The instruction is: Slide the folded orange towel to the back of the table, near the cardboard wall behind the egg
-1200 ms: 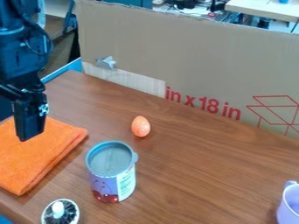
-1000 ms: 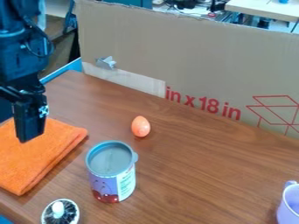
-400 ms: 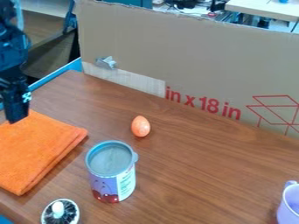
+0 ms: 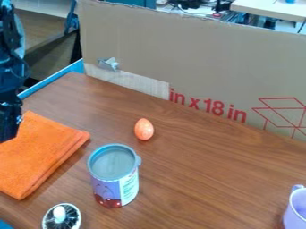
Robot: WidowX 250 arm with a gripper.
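Orange folded cloth (image 4: 44,156) lay flat on the brown table (image 4: 203,179).
Its long near edge slanted from upper right to lower left; it spread below and right of the black gripper (image 4: 7,137), whether spread or pressed together, one could not tell.

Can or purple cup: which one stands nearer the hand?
The can with the printed label is nearer the hand: it stands beside the orange cloth, while the purple cup is over at the view's right edge.
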